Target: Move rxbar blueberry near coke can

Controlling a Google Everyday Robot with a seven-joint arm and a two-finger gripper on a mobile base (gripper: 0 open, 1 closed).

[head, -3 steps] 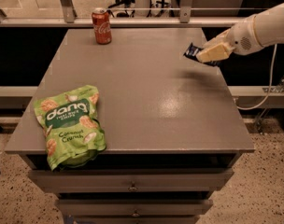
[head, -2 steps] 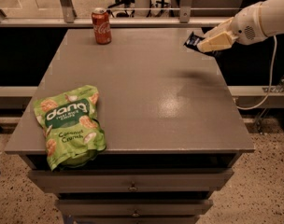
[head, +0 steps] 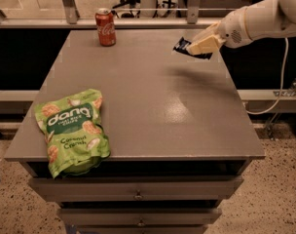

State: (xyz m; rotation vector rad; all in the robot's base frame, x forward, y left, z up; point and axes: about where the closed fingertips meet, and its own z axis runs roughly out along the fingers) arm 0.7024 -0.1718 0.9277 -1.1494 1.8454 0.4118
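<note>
Grey worktop (head: 153, 116) filling mid-view, drawers (head: 138, 195) beneath. Big green chip bag (head: 72, 130) flat at 8 o'clock, no part in this. White arm (head: 255, 21) in from 3 o'clock, its gripper (head: 199, 45) hanging over the far right edge at 1 o'clock, jaws clenched on the bar. Red coke can (head: 105, 28) upright at 11 o'clock. Held rxbar blueberry (head: 182, 46) airborne, clear of the surface, shadow below. Against a second ago: shifted toward 9 o'clock, can-ward. Reads as carry under way; bar well apart from can, leftward travel and set-down yet to do.
</note>
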